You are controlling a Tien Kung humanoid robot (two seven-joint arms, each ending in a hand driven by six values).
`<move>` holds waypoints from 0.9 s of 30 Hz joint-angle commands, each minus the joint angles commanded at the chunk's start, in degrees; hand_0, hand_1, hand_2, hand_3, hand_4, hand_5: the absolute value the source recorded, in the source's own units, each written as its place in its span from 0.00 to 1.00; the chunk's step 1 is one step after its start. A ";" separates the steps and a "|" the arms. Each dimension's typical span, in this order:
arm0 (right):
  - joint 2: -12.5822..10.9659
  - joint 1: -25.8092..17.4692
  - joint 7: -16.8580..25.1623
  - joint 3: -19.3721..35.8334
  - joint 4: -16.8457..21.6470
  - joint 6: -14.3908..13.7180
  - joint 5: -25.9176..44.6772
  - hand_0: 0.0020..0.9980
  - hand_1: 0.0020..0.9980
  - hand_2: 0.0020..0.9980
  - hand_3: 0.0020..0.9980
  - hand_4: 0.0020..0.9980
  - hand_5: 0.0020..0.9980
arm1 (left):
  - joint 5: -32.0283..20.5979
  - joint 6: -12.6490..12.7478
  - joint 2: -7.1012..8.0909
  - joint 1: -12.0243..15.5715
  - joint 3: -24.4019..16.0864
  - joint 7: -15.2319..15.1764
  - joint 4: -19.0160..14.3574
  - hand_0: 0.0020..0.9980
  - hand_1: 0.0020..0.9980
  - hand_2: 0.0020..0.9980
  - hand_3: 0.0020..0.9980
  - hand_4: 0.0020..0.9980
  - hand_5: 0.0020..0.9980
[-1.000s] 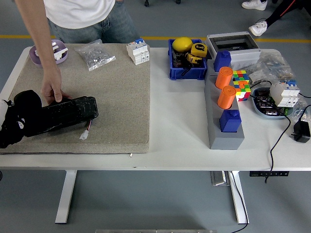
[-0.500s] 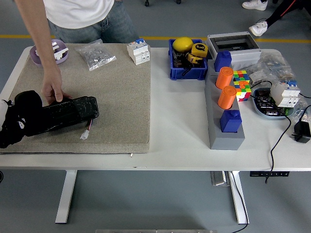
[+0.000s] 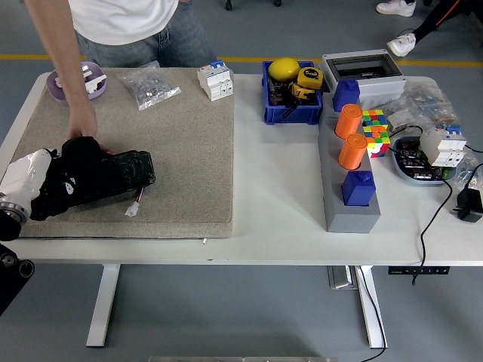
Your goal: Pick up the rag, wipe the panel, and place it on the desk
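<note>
Entry 1, near left: my left hand [image 3: 72, 177], black, comes in over the counter's near-left corner with a white wrist section behind it. It lies across the left end of the black panel [image 3: 113, 173]. I judge the dark lump under it to be the rag, but black on black I cannot separate rag from fingers, so I cannot tell whether the hand is pinching anything.

Entry 2, same spot: the panel rests flat on the beige mat [image 3: 166, 151], long axis running left to right, a small white connector [image 3: 131, 210] trailing off its near edge.

Entry 3, just beyond: a person's hand [image 3: 81, 130] reaches down from the far side and touches the panel's far-left edge, right beside my hand.

Risks, as I judge them. A wiping stroke could strike the person's fingers, since the two hands are nearly touching. If that hand lets go, the stroke may drag the panel over the mat instead of cleaning it. The connector lead could snag and get pulled. The rag may slip out unseen.

Entry 4, far left: a bag of small parts [image 3: 147, 84] and a white breaker block [image 3: 213, 80] on the mat's far edge, well apart from the work.

Entry 5: my right arm is out of sight.
</note>
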 joint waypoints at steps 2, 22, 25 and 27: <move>0.00 0.07 -0.01 -0.07 0.00 0.03 0.01 0.76 0.59 0.70 0.69 1.00 0.65 | 0.19 -0.06 -0.48 -1.02 1.14 0.22 -0.03 0.25 0.27 0.52 0.45 0.05 0.00; -0.41 0.68 -0.18 -1.34 -0.01 0.31 0.79 0.76 0.59 0.70 0.69 1.00 0.65 | 1.43 -1.74 -3.66 -8.58 10.42 3.23 0.13 0.25 0.27 0.52 0.45 0.06 0.00; -0.36 0.70 -0.18 -1.48 -0.09 0.41 1.02 0.76 0.59 0.70 0.69 1.00 0.65 | 1.50 -1.80 -4.08 -9.52 11.51 3.38 -0.08 0.25 0.28 0.52 0.45 0.06 0.00; -0.29 0.74 -0.17 -1.48 -0.19 0.49 1.11 0.76 0.59 0.70 0.69 1.00 0.65 | 1.44 -1.84 -4.32 -10.04 12.14 3.45 -0.17 0.25 0.28 0.52 0.45 0.06 0.00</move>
